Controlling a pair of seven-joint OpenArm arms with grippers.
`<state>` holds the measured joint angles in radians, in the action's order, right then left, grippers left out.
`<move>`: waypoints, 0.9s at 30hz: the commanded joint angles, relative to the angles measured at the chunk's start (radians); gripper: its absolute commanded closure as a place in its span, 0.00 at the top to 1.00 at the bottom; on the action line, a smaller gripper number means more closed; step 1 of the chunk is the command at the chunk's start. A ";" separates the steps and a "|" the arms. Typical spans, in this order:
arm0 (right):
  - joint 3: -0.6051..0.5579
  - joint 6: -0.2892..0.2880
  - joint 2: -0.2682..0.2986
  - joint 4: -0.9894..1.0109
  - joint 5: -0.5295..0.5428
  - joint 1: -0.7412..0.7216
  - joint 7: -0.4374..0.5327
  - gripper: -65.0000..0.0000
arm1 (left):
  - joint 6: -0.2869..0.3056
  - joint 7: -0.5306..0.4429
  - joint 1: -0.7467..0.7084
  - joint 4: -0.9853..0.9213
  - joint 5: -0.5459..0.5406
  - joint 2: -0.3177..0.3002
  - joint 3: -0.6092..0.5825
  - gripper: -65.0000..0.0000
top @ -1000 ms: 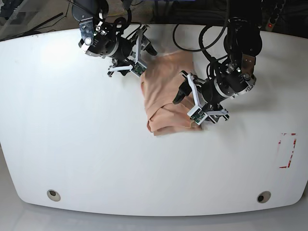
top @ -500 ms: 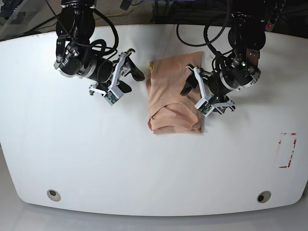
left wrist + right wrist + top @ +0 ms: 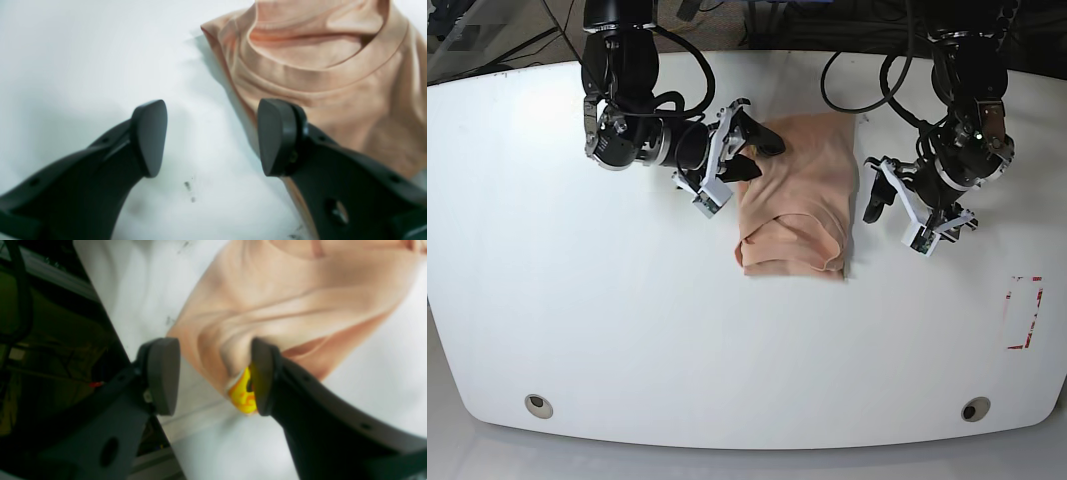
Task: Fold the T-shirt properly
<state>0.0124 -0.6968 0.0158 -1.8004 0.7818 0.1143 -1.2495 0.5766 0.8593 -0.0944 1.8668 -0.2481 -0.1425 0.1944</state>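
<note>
The near half of the white worktop is bare. Past it, toward the far edge and about mid-width, lies the T-shirt, already gathered into a compact, roughly rectangular bundle several layers deep. Its near end is a rounded roll with the collar band curving across it, so the main folds look done. What seems left is tidying: the near end bulges rather than lying flat, and the edges are not quite square.

The left hand hangs just beside the bundle's edge, its jaws apart and holding nothing; in its wrist view one finger overlaps the cloth's edge, though whether it touches is unclear.

Farther back, the right hand is at the bundle's far corner, jaws also apart. In its wrist view a fold of cloth and the small yellow tag sit between them, against one finger, not pinched. That corner probably still needs tucking or smoothing.
</note>
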 commanded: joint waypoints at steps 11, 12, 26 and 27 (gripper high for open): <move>-0.002 -0.001 0.049 0.070 -0.244 -0.087 0.149 0.48 | 0.000 -0.022 0.009 0.020 -0.010 -0.004 0.007 0.60; -0.001 -0.001 0.069 0.040 -0.204 -0.086 0.141 0.48 | 0.000 -0.022 0.002 0.018 -0.010 -0.004 0.007 0.60; 0.019 -0.001 0.079 -0.022 0.187 -0.040 0.063 0.49 | 0.000 -0.022 -0.040 0.018 -0.010 -0.007 0.006 0.60; 0.019 -0.001 0.075 -0.017 0.183 -0.040 0.063 0.49 | 0.000 -0.022 -0.041 0.018 -0.010 -0.007 0.006 0.60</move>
<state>0.0296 -0.6922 0.1001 -1.8053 0.9356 0.0917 -1.2129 0.5766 0.8604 -0.1474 1.8664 -0.2474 -0.1417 0.1974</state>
